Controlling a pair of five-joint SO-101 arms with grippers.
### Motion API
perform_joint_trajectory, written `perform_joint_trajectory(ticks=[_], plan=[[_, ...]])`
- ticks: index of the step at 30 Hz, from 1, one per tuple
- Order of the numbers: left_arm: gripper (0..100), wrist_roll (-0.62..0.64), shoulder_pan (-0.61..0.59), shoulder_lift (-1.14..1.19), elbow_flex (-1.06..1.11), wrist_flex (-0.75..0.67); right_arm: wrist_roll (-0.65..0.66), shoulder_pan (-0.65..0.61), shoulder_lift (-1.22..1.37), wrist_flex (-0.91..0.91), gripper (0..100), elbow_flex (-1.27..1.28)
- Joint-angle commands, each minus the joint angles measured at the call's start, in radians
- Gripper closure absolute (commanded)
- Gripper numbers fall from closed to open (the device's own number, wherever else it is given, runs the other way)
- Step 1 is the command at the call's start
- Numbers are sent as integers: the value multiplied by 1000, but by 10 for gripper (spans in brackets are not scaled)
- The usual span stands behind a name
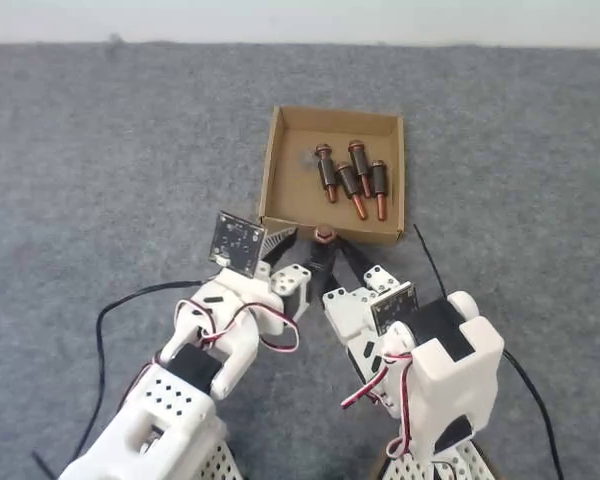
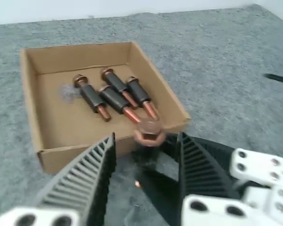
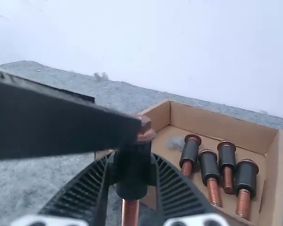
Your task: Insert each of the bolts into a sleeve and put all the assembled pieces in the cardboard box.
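My right gripper is shut on a black sleeve with a copper bolt through it. The bolt's head sticks out above and its threaded end below. In the high view this piece hangs just in front of the near wall of the cardboard box. My left gripper is open, its toothed fingers on either side of the bolt head, close to it. Several assembled bolts lie side by side in the box.
Grey carpet covers the whole table around the box. Black cables trail from both arms near the front edge. A pale wall rises behind the box.
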Motion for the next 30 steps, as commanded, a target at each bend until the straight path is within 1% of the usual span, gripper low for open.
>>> perform_joint_trajectory(ticks=[1, 3, 4, 7, 8, 10, 16, 20, 21, 23, 26, 27, 30], plan=[[806, 15, -109, -23, -84, -11, -8, 15, -62, -8, 991, -18], [824, 15, -176, -23, -94, -11, -8, 15, -62, -8, 991, -18], [851, 15, -212, -23, -94, -11, -8, 15, -62, -8, 991, -18], [979, 15, -310, -23, -85, -11, -8, 22, -62, -8, 991, -17], [998, 15, -338, -23, -70, -11, -8, 30, -62, -8, 991, -17], [977, 12, -393, -23, -28, -11, -9, 41, -62, -8, 991, -18], [989, 6, -562, -23, 90, -11, -8, 42, -62, -8, 991, -18], [989, -74, -640, -23, 125, 8, -18, 71, -68, -8, 991, -21], [989, -81, -654, -23, 113, 51, -41, 79, -70, -8, 991, -26], [989, -84, -663, -23, 59, 193, -92, 88, -71, -8, 991, -29], [989, -86, -660, -23, -33, 433, -91, 85, -71, -8, 992, -29], [989, -86, -660, -23, -41, 470, -87, 84, -71, -8, 992, -29], [989, -86, -667, -23, -21, 479, -86, 84, -71, -8, 992, -29]])
